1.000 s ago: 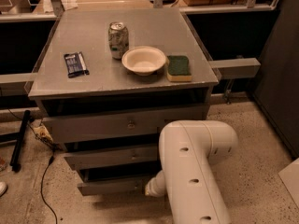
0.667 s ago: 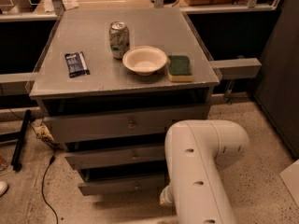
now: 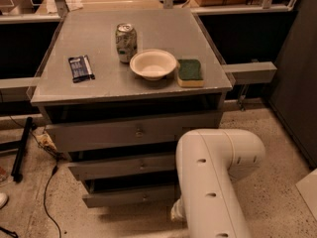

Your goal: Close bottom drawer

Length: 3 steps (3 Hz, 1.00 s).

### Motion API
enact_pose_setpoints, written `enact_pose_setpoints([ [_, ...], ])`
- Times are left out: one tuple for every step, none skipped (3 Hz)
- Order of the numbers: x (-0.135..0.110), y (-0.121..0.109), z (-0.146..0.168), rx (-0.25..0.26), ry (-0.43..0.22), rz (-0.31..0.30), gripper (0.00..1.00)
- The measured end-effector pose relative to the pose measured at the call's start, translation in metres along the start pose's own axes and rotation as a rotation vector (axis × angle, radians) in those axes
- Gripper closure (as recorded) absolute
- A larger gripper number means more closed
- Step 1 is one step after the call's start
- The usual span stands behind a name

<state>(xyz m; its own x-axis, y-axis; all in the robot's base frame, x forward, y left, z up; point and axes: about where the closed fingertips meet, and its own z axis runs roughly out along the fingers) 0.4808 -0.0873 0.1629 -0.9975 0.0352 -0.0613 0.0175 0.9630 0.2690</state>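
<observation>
Bottom drawer (image 3: 130,196): lowest of three grey fronts in the cabinet, low in the camera view, left of centre; flat front, small round knob near its middle, a dark gap showing above the front, so not flush with the cabinet. Right end of the front hidden behind the robot arm (image 3: 214,182), a thick white casing filling the lower right of the view. Pincer (image 3: 177,213): only a pale lump shows at the arm's lower left edge, just beside the drawer's right end and close to the floor; it is shut, but cannot tell whether it is touching the front. Middle drawer (image 3: 124,165) directly above, knob visible, also with a dark strip over it. Top drawer (image 3: 133,131) widest, knob central. Grey tabletop (image 3: 163,29) above carries four things: drink can (image 3: 126,42) upright toward the back, pale bowl (image 3: 153,63) just in front and right of it, green-topped sponge (image 3: 190,72) just beside the bowl on the right, dark flat packet (image 3: 80,68) well apart on the left. Speckled floor; black cable (image 3: 47,197) trailing at left of the cabinet
</observation>
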Motion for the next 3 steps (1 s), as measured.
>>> enact_pose_setpoints([
  [-0.017,0.013,0.024,-0.006,-0.004,0.029,1.00],
  [-0.056,0.034,0.039,-0.009,-0.059,0.043,1.00],
  [-0.091,0.059,0.046,-0.011,-0.121,0.044,1.00],
])
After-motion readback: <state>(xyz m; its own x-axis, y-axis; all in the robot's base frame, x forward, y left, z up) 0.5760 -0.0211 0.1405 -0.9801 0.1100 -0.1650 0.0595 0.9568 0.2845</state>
